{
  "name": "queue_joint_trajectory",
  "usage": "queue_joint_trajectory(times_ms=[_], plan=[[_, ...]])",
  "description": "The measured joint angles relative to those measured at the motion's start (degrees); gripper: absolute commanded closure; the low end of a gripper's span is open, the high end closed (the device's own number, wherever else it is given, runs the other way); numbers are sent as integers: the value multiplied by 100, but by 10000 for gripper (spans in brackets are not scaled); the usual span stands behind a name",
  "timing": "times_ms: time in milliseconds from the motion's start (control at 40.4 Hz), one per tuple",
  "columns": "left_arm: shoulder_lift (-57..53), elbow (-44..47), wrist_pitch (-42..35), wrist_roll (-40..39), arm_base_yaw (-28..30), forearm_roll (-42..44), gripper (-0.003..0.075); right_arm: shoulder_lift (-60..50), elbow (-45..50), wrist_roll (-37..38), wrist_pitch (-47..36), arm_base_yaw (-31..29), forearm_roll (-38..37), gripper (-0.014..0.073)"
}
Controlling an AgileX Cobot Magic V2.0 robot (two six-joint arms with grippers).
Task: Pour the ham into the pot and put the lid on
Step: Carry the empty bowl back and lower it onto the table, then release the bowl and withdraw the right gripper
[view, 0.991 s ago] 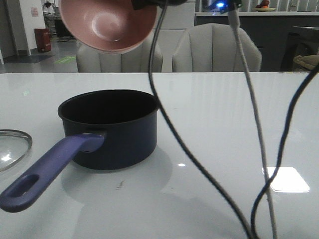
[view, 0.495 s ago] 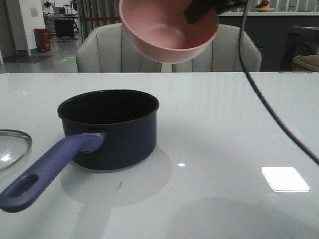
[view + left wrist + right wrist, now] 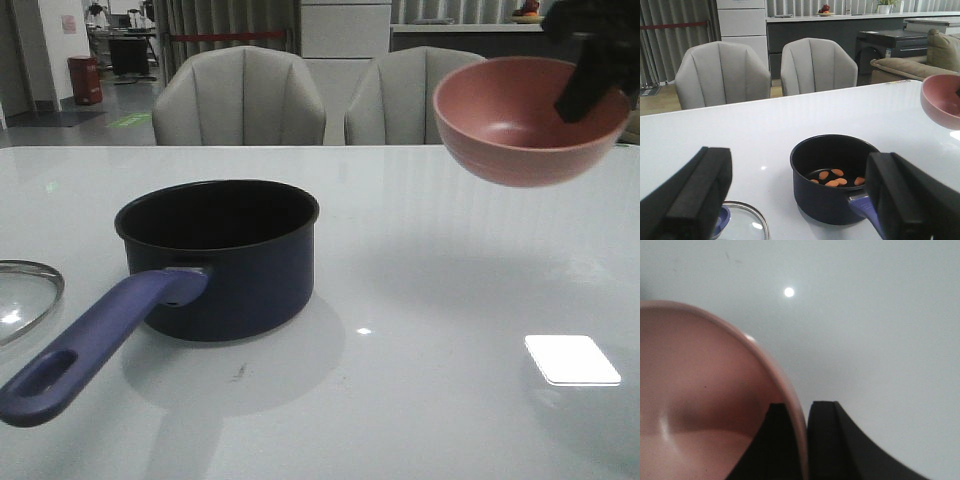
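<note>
— What's closest to us on the desk?

— The pot with its long purple-blue handle reaching toward the near left corner. It stands upright on the white top. Just to its left, at the edge of the front view, lies the lid, flat on the desk and apart from the pot; only part of its glass and silver rim shows there.

— And the ham?

— Inside the pot. From the left wrist view you see the ham, a few small orange pieces lying on the black bottom.

— What is the left hand doing?

— The left hand is spread wide, holding nothing. Its two dark fingers frame the pot in that view, and the lid's knob shows near one of them.

— Further back?

— To the right of the pot and well apart from it, the pink bowl hangs in the air above the desk, roughly upright, its opening tipped slightly toward us. The right hand pinches its rim, one finger inside the bowl and one outside, closed narrow on the wall. The bowl looks bare inside, as far as can be seen.

— Behind all that?

— Two pale grey chairs stand at the far edge of the desk.
</note>
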Motion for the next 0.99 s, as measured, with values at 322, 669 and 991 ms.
queue_joint_trajectory(times_ms=[322,669,991], plan=[[0,0,0,0,0,0,136,940,0,100,329,-81,16,459],[0,0,0,0,0,0,136,1667,-9,103,318,-81,207,218],[0,0,0,0,0,0,136,1495,-129,103,408,-81,47,199]])
